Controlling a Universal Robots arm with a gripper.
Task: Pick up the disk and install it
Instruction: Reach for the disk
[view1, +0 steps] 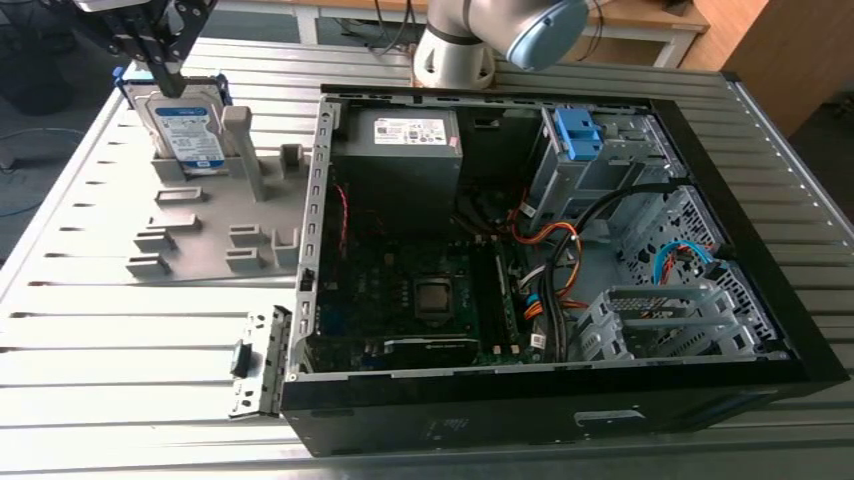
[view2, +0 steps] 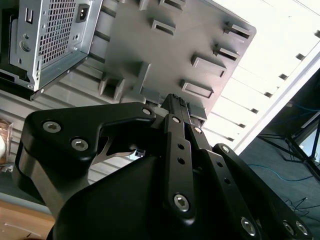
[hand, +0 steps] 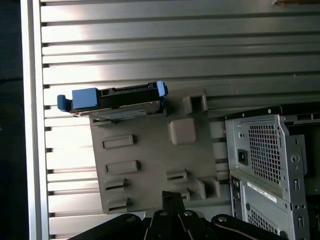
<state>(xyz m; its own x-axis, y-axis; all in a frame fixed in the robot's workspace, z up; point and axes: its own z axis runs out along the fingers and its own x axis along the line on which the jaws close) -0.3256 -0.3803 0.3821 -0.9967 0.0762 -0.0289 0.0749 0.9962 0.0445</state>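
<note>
Slatted metal surface (view1: 134, 340) is carrying, at its corner, a grey plastic tray (view1: 200, 240) with the silver blue-railed disk (view1: 187, 125) standing upright; black claw (view1: 170, 82) is hovering just above, fingers pinched together, empty.

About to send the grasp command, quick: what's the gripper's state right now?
Gripper: jaws closed, holding nothing, poised just above the disk standing upright in the grey holder.

Room above disk (view1: 187, 128) is open, w/ gripper (view1: 168, 80) hanging there; tall post (view1: 240, 150) stands just beside. Case wall (view1: 318, 200) & cables (view1: 567, 255) crowd interior.
</note>
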